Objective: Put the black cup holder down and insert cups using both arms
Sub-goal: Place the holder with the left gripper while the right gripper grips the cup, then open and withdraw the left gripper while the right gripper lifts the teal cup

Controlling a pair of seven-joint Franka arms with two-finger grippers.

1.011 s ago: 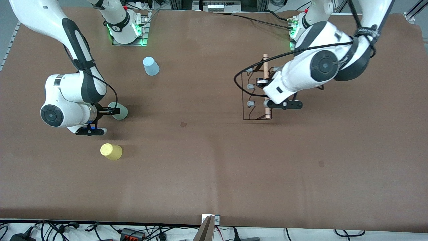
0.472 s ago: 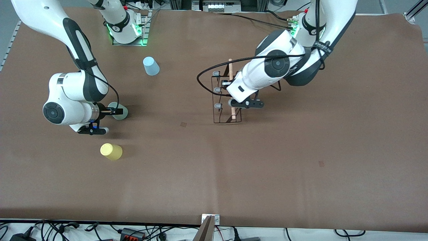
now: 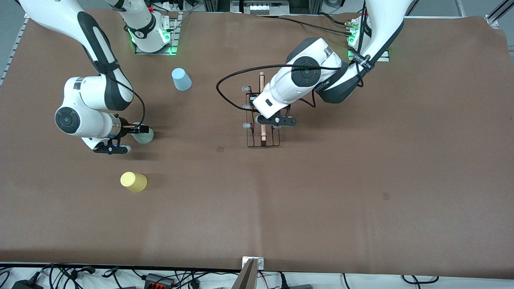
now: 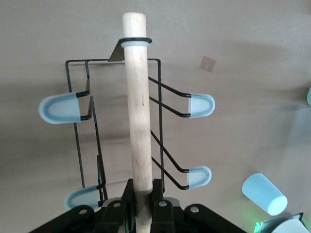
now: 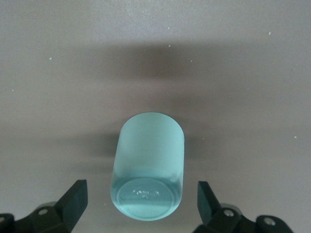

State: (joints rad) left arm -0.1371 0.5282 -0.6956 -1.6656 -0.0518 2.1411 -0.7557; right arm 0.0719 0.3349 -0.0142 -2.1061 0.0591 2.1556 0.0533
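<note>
The black cup holder (image 3: 263,138) hangs over the middle of the table, held by its light wooden handle (image 4: 137,107). My left gripper (image 4: 143,196) is shut on that handle near its middle. Pale-tipped pegs (image 4: 201,105) stick out on both sides. The pale grey-green cup (image 3: 145,137) stands toward the right arm's end of the table. My right gripper (image 3: 140,129) is open around the cup (image 5: 148,165), one finger on each side with a gap to each. The yellow cup (image 3: 133,181) stands nearer the front camera. The light blue cup (image 3: 181,79) stands farther back.
Both arm bases (image 3: 152,38) sit along the table's back edge with green lights. Cables and a metal bracket (image 3: 253,267) lie past the front edge. The brown mat (image 3: 361,180) covers the whole table.
My left arm has carried the cup holder sideways toward the right arm's end, to over the middle of the table. My right gripper has edged closer around the grey-green cup.
</note>
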